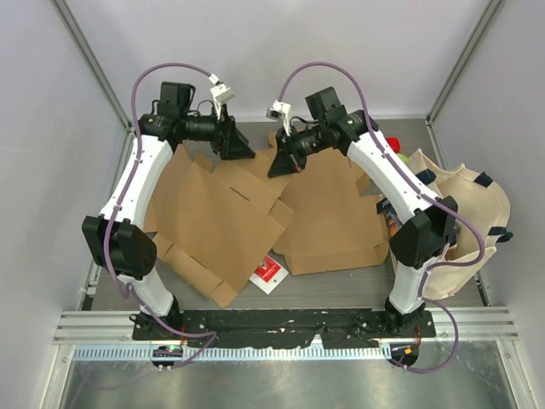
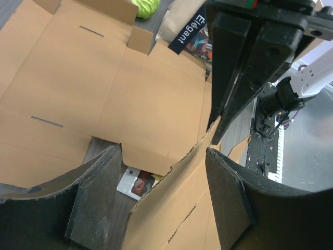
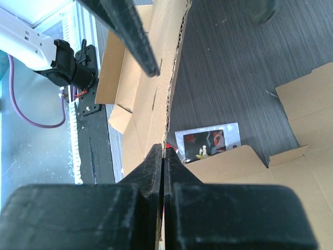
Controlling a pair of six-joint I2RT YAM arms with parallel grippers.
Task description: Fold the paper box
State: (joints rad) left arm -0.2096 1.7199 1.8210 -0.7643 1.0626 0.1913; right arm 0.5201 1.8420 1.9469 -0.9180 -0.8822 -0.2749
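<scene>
Blk R gripper [image 3: 162,151] on perforated cardbd box [image 3: 166,47]

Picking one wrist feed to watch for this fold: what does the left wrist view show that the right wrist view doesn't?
Only left wrist: the flat sheet's cut slots, a yellow-green object, a dark "Elegant" label and the right arm's base. Only right wrist: the left arm's base. Both: the raised cardboard edge, the right hand pinched shut on it, the left hand open astride it, and the small printed card.
</scene>
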